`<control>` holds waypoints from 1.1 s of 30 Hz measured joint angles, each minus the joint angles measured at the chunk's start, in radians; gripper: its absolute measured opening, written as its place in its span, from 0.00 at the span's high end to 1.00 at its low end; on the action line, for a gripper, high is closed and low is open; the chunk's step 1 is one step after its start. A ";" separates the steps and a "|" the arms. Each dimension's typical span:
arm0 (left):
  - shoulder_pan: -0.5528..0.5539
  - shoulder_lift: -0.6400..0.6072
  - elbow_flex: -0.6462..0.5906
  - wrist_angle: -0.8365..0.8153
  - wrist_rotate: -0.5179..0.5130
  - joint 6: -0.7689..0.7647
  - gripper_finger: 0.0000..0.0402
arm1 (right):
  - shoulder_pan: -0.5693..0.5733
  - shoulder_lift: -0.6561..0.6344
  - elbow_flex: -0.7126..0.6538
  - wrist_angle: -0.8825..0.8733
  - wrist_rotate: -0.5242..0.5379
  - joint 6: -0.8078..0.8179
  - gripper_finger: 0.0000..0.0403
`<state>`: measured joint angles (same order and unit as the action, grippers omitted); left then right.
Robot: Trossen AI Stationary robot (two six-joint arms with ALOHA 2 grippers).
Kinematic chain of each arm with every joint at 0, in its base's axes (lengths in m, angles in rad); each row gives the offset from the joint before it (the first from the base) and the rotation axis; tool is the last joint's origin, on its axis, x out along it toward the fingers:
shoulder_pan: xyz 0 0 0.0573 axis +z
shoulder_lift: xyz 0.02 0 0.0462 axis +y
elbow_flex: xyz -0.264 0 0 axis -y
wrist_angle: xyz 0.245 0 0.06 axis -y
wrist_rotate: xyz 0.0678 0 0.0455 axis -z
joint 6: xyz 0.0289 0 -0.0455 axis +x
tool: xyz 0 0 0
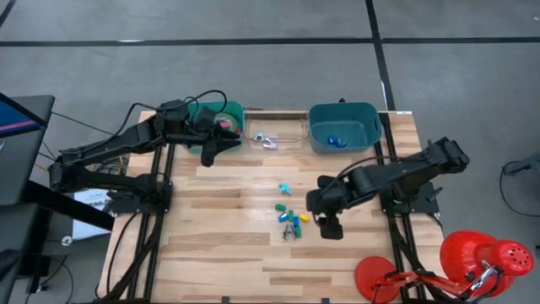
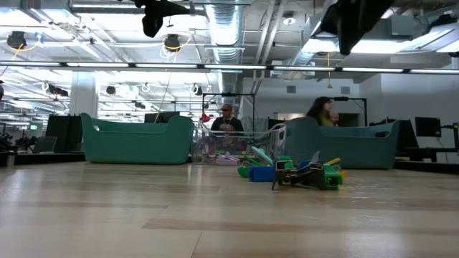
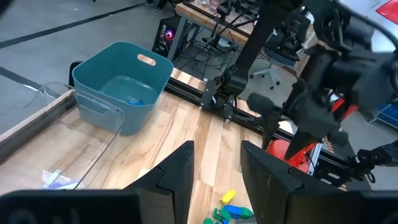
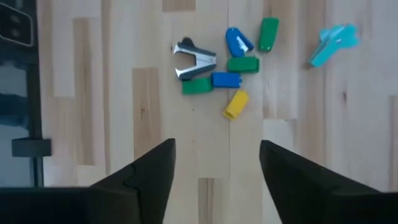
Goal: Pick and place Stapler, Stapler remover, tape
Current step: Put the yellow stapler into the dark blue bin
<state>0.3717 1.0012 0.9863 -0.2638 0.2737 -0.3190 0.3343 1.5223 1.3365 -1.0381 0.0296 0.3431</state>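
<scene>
Right claw (image 4: 217, 180) spread, empty above tabletop (image 4: 143, 112); staple remover (image 4: 194, 59) probably light, stiff, slippery: pinch across its sides.

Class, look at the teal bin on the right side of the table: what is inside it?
Inside the right teal bin lies one small blue piece. The corners under its near wall are hidden.

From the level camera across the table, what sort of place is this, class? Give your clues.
Probably a robotics lab or workshop in an open industrial hall: exposed ceiling ducts, rows of strip lights, people at workstations behind, and a wooden table flanked by two robot arms.
</scene>
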 joint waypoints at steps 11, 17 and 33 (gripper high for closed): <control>0.000 0.000 0.000 0.000 0.000 0.002 0.70 | -0.034 0.154 0.000 0.057 -0.003 0.009 0.38; 0.000 0.000 0.000 0.000 0.000 0.030 0.70 | -0.058 0.214 0.000 0.080 -0.006 0.048 0.38; 0.000 0.000 0.000 0.004 0.000 0.030 0.70 | -0.052 0.362 -0.001 0.133 -0.001 0.236 0.38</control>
<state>0.3717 1.0016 0.9863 -0.2598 0.2733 -0.2886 0.2821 1.8846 1.3357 -0.9051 0.0289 0.5792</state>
